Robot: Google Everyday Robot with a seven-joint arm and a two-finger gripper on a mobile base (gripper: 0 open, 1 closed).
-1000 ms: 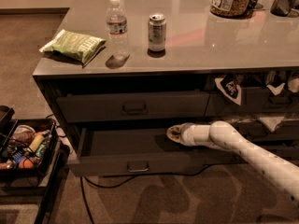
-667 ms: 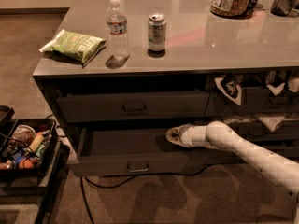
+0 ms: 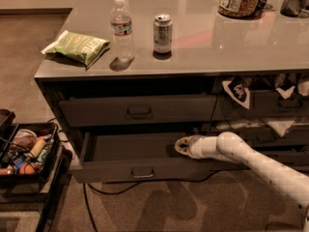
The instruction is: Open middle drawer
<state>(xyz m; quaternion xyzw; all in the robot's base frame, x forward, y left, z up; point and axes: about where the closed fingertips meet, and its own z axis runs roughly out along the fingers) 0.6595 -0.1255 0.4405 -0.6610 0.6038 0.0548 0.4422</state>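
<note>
Barely anything's moved in the last second: your middle drawer (image 3: 111,170) sits pulled well out below the top drawer (image 3: 96,113), same as before. The gripper (image 3: 182,146) is inside it near the front, a touch lower. Can't tell if it's holding anything. Looks basically done to me

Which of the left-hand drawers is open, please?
The lower drawer, pulled out with its floor showing and the hand inside it; the drawer above is pushed in.
</note>
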